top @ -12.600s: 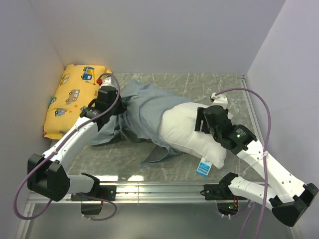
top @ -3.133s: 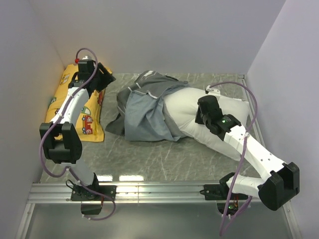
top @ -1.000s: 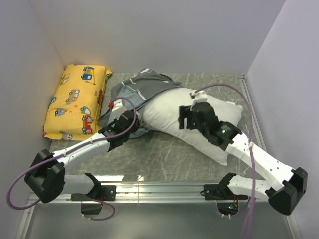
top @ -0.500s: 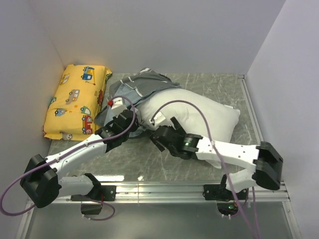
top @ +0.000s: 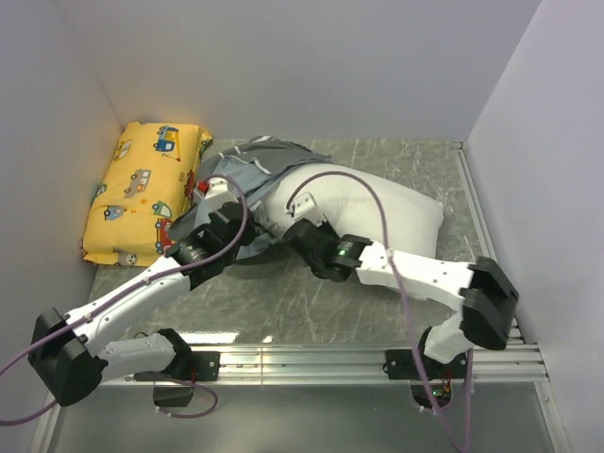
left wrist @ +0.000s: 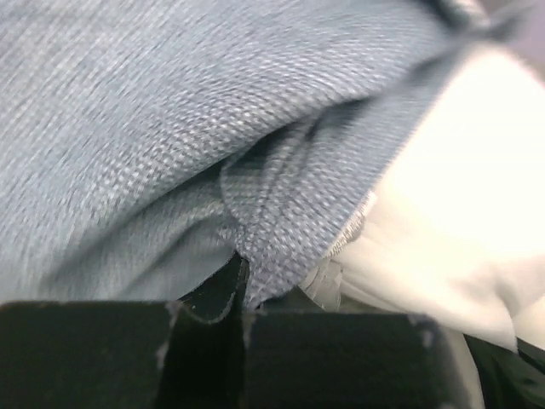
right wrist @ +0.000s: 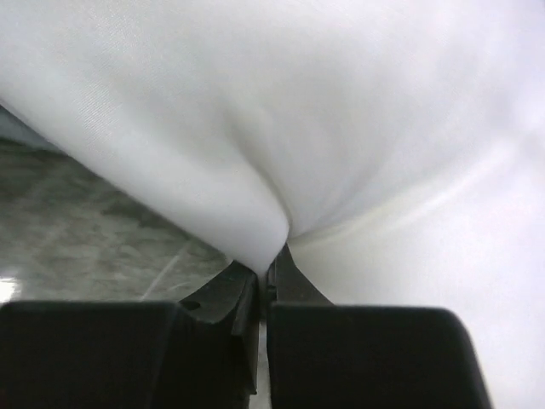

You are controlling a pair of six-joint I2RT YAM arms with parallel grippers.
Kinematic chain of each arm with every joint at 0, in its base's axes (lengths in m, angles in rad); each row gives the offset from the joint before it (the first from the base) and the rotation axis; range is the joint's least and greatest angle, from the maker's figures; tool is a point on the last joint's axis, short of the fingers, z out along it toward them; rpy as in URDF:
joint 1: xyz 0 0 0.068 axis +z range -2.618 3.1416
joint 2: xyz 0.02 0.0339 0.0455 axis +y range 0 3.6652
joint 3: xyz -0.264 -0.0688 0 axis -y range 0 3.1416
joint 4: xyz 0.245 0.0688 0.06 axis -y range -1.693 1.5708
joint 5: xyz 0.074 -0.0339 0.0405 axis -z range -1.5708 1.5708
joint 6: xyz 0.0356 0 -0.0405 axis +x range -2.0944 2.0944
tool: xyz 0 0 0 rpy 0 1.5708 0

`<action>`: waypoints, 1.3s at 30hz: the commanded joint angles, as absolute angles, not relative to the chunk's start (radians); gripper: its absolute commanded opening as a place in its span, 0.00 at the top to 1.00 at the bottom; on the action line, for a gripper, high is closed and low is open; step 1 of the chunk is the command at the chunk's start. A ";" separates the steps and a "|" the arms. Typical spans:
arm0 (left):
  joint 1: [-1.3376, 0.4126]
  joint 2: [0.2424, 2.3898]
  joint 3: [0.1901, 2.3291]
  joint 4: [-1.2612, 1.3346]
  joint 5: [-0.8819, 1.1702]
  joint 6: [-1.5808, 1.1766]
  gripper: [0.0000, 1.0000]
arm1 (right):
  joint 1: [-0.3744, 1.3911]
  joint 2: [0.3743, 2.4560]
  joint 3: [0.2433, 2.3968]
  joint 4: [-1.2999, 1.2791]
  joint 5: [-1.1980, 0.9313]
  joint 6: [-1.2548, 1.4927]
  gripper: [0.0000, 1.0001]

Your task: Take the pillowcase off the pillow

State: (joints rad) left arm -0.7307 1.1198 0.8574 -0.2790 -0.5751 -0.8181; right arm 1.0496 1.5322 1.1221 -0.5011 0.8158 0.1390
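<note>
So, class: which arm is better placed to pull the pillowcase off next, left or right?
Left: the left jaws are shut on the pillowcase edge, ready to pull it away; the right jaws pinch the white pillow, so that arm looks better suited to anchoring.

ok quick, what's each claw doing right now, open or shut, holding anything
left claw: shut, pinching a fold of the pillowcase
right claw: shut, pinching a fold of the pillow
</note>
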 commanded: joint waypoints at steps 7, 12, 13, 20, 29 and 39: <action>-0.726 1.054 1.135 -0.354 -0.551 -0.667 1.00 | 0.858 1.106 1.410 -0.607 0.369 0.206 1.00; -0.726 1.081 1.184 -0.371 -0.517 -0.655 0.99 | 0.724 1.111 1.396 -0.632 0.304 0.227 1.00; -0.719 1.089 1.177 -0.367 -0.506 -0.657 0.99 | 0.704 1.118 1.353 -0.611 0.296 0.233 1.00; -0.614 1.199 1.132 -0.304 -0.370 -0.692 1.00 | 0.528 1.285 1.100 -0.408 0.232 0.305 1.00; -0.538 1.269 1.170 -0.138 -0.144 -0.640 0.28 | 0.433 1.535 1.143 -0.308 0.259 0.347 1.00; -0.804 1.235 1.174 -0.224 -0.449 -0.551 0.13 | 0.433 1.611 1.175 -0.282 0.262 0.354 1.00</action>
